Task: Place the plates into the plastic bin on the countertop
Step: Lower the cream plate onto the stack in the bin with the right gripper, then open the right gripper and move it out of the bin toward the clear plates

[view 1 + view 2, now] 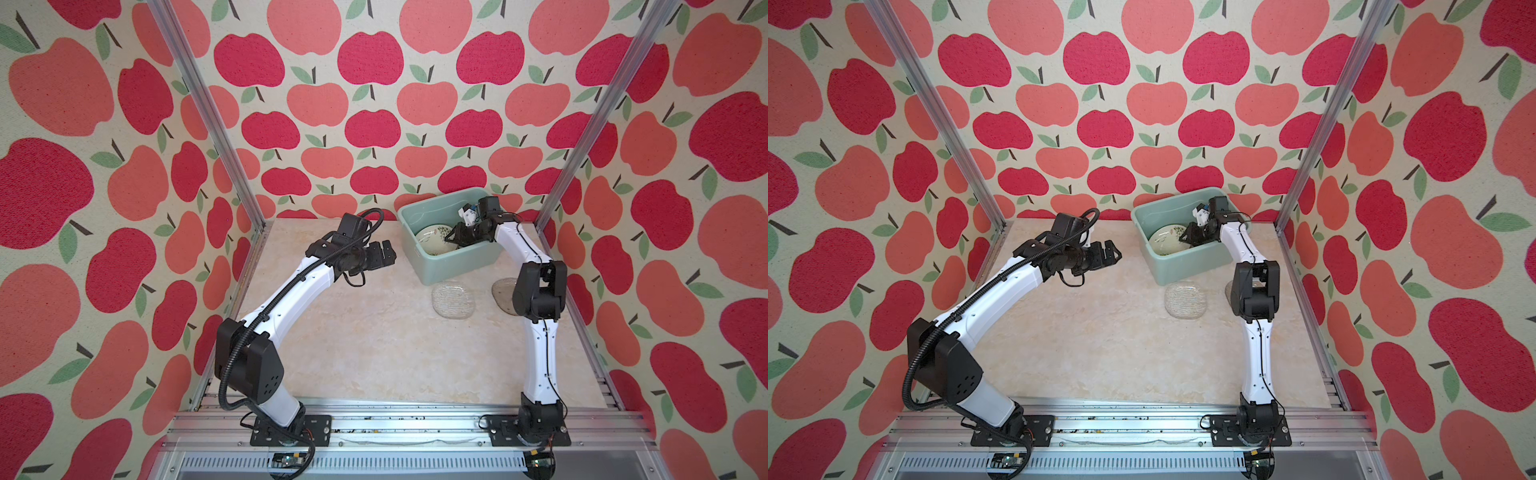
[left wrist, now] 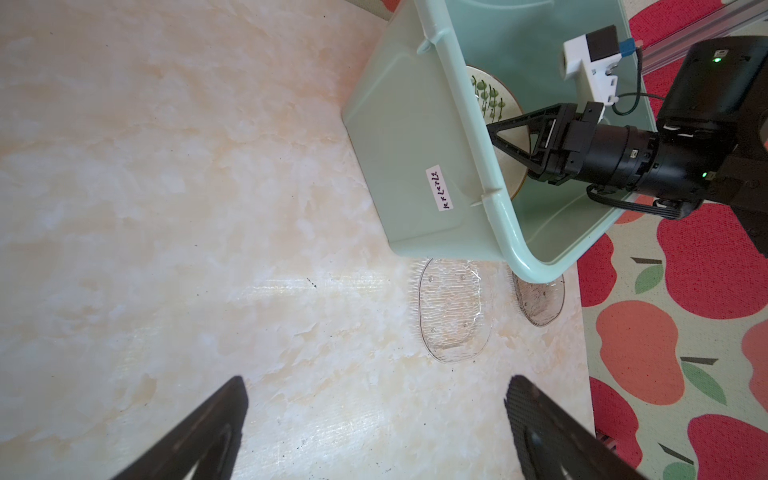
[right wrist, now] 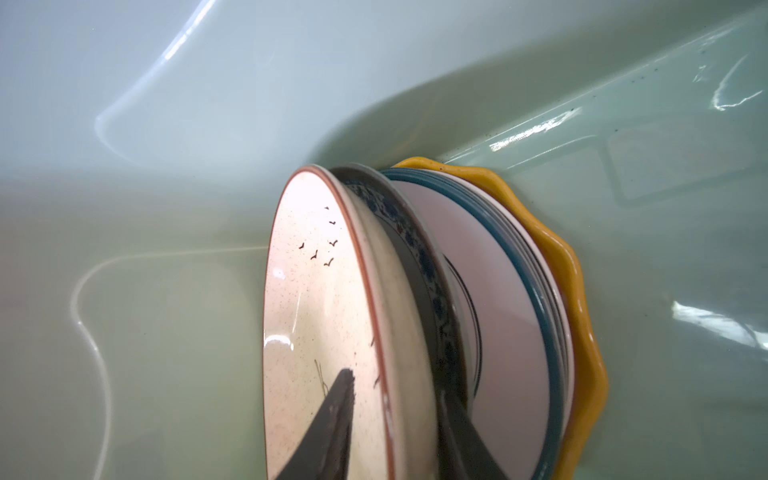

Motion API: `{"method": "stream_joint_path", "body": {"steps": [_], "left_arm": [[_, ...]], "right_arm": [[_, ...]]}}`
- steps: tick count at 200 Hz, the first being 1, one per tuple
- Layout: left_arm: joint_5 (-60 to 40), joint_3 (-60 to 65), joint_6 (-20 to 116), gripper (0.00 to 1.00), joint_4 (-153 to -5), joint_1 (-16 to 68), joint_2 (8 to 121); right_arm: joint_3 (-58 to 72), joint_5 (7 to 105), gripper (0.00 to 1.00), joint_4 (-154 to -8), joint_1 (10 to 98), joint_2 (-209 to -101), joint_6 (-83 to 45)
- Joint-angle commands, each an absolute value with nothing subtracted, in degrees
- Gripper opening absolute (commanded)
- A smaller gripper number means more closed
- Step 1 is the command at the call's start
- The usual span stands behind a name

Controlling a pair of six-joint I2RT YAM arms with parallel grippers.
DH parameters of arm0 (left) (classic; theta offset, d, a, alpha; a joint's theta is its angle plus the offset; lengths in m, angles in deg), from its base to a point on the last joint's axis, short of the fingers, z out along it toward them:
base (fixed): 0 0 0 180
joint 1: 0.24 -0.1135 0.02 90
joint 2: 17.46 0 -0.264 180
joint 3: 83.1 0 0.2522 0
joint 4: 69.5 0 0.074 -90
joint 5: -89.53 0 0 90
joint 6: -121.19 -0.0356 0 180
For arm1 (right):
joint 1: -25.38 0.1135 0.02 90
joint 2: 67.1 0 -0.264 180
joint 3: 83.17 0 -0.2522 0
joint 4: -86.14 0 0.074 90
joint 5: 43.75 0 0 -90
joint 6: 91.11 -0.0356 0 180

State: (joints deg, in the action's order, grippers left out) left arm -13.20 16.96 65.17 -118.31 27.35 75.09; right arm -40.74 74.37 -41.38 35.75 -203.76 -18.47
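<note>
- While the right gripper (image 3: pixel 397 386) reaches down into the plastic bin (image 1: pixel 457 266), its two fingers straddle the rim of the cream plate (image 3: pixel 316 311) that tops the stack inside; whether they press on it or stand just clear, I cannot tell.
- Under that plate in the bin lie a blue-patterned plate (image 3: pixel 419 249), a teal-rimmed white plate (image 3: pixel 511 299) and, lowest, a yellow scalloped plate (image 3: pixel 582 291) against the bin's floor. The thin rims between them are too crowded to count.
- Outside the bin, just beside its near wall, a clear glass plate (image 1: pixel 453 300) lies flat on the countertop (image 1: pixel 353 353).
- A grey glass plate (image 1: pixel 502 293) lies by the bin's near right corner, partly hidden behind the right arm's elbow in both top views.
- The left gripper (image 2: pixel 376 380) hovers well to the left of the bin, fingers wide apart with nothing between them.
- A label (image 2: pixel 440 187) on the bin's outer wall carries handwriting I cannot read.
</note>
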Motion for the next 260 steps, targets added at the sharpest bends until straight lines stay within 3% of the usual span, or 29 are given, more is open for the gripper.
{"method": "stream_joint_path", "body": {"steps": [1,62,138,180,260], "left_arm": [[-13.99,18.79,65.99,0.99,-120.09,27.09,76.11],[-14.07,19.10,66.26,0.99,-120.36,27.02,76.44],[-13.33,18.96,67.39,0.99,-120.70,27.42,75.03],[-12.78,17.06,68.42,0.99,-122.08,29.08,71.37],[-12.17,12.29,72.13,0.99,-124.78,36.70,62.62]], "right_arm": [[-42.30,72.36,0.39,-38.95,34.99,-204.99,-17.06],[-42.28,68.58,0.53,-38.97,34.52,-204.43,-16.59],[-42.26,65.42,0.63,-37.83,34.32,-199.80,-16.48],[-39.45,64.71,0.71,-39.06,34.70,-190.87,-16.94],[-23.62,65.10,0.71,-35.41,36.36,-166.60,-16.61]]}}
